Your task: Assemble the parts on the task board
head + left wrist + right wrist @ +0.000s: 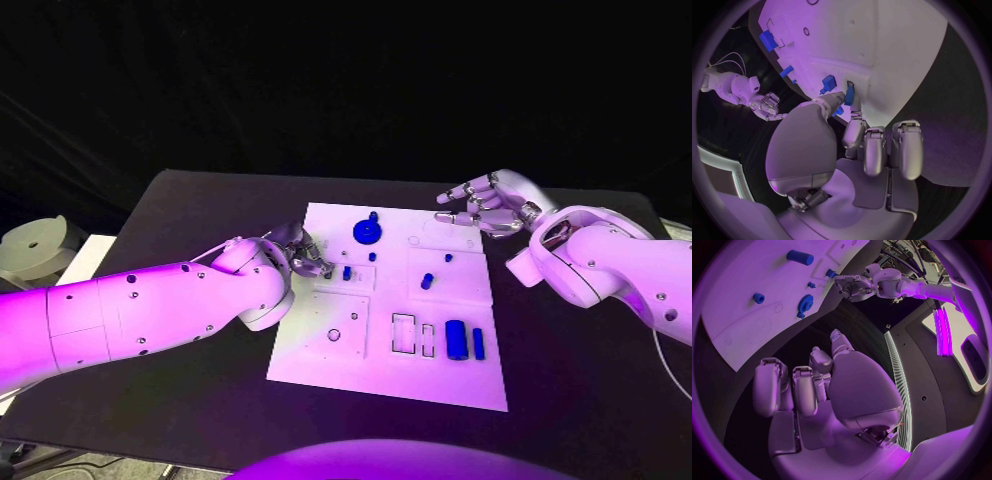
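Black cloth covers the table (202, 215), and on its middle lies the flat white rectangular task board (418, 370). Small blue plastic parts sit on that board: a round blue gear-like disc (369, 232) near its far edge, a thick blue cylinder (456, 340) with a thin blue bar (477, 344) just beside it near the board's near right corner, and a short blue peg (427, 282) about the board's middle.

At the board's left edge the left hand (299, 252) reaches over the plate. In the left wrist view its fingers (856, 131) pinch a small flat blue piece (849, 94) between thumb and a fingertip, right at the board's surface beside a small blue block (827, 81); the other fingers are curled in.

Beyond the board's far right corner the right hand (488, 205) hovers over the bare table, apart from the board. Its fingers (797, 387) are half curled and hold nothing, with gaps between them.
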Controlling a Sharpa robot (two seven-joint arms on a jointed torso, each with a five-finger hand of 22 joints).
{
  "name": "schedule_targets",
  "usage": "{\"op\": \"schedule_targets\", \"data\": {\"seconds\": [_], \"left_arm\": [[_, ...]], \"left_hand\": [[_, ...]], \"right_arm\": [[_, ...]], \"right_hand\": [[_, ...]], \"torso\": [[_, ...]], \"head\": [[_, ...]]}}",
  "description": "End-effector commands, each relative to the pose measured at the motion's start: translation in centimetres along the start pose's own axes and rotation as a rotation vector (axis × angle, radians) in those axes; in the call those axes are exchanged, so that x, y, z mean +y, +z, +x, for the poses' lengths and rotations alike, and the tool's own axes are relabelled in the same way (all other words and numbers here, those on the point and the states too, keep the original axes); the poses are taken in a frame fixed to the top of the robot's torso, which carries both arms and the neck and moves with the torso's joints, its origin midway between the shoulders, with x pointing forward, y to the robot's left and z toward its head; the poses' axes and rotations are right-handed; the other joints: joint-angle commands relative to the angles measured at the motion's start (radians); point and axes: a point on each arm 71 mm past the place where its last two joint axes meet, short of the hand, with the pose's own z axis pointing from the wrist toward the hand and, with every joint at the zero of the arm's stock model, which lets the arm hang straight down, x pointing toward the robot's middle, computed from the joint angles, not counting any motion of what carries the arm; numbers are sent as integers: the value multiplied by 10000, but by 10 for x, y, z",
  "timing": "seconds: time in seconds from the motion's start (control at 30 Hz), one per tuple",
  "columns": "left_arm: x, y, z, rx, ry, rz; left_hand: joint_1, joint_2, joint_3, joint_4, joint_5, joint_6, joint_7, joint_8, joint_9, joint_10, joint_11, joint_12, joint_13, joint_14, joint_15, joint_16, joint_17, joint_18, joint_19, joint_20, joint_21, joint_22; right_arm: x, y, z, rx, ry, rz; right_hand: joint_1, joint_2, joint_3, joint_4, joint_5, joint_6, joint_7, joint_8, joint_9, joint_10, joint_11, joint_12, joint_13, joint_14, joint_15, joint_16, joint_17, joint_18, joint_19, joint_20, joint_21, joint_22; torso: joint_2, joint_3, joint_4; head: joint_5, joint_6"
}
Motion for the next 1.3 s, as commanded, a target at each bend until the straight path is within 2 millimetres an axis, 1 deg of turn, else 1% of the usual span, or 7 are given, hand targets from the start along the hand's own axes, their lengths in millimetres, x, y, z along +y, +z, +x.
{"op": "schedule_targets", "data": {"seconds": [0.03,0.17,0.43,0.77,0.93,1.07,1.3], "left_arm": [[2,1,2,311,335,-291],[3,2,3,493,454,-378],[2,3,6,580,477,-432],[3,4,6,564,481,-458],[3,4,6,621,541,-453],[3,3,7,773,670,-450],[5,4,7,872,776,-486]], "left_hand": [[-1,95,1184,-1092,21,-2,-58,42,48,44,-12,-39,-21,1056,-57,31,2635,-143,967,-66,-10,2501],[-55,73,1194,-1086,9,-25,-57,66,61,41,-8,-43,-23,1056,-57,31,2635,-141,966,-67,-21,2498],[-199,21,1167,-1054,-17,-58,-78,140,98,51,-14,-26,-7,1056,-59,31,2635,-139,964,-68,-33,2496],[-241,10,1152,-1042,-21,-67,-88,165,110,49,-20,-36,-17,1056,-63,31,2635,-139,964,-70,-33,2496],[-286,-21,1118,-1039,-30,-86,-100,190,123,49,-29,-38,-21,1056,-68,31,2635,-139,965,-73,-29,2497],[-474,-132,899,-1012,-52,-126,-167,264,154,39,-64,-48,-33,1056,-97,31,2635,-136,963,-88,-45,2494],[-998,-110,81,-776,-41,-72,-223,335,136,8,-119,-30,-19,1056,-147,31,2635,-149,972,-137,19,2514]], "right_arm": [[2,0,1,75,-58,-139],[2,0,1,75,-58,-142],[2,-1,1,75,-56,-155],[2,-1,0,65,-55,-154],[1,-1,0,61,-53,-154],[1,-1,0,61,-53,-148],[1,-1,0,57,-52,-145]], "right_hand": [[-38,30,-51,15,66,76,-4,-20,4,-69,11,30,-9,794,-88,-46,1605,153,-45,-33,-40,-10],[-38,30,-51,15,66,76,-4,-20,4,-69,11,30,-9,794,-88,-46,1605,153,-45,-33,-40,-10],[-38,30,-51,15,66,76,-4,-20,4,-69,11,30,-9,794,-88,-46,1605,153,-45,-33,-40,-10],[-38,30,-51,15,66,76,-4,-20,4,-69,11,30,-9,794,-88,-46,1605,153,-45,-33,-40,-10],[-38,30,-51,15,66,76,-4,-20,4,-69,11,30,-9,794,-88,-46,1605,153,-45,-33,-40,-10],[-38,30,-51,15,66,76,-4,-20,4,-69,11,30,-9,794,-88,-46,1605,153,-45,-33,-40,-10],[-38,30,-51,15,66,76,-4,-20,4,-69,11,30,-9,794,-88,-46,1605,153,-45,-33,-40,-10]], "torso": [[-5,7,2],[1,3,0],[2,7,-12],[-5,7,4],[3,6,-8],[1,1,-2],[-1,4,7]], "head": [[12,-12],[15,-17],[13,1],[-6,4],[0,1],[-6,3],[-11,-15]]}}
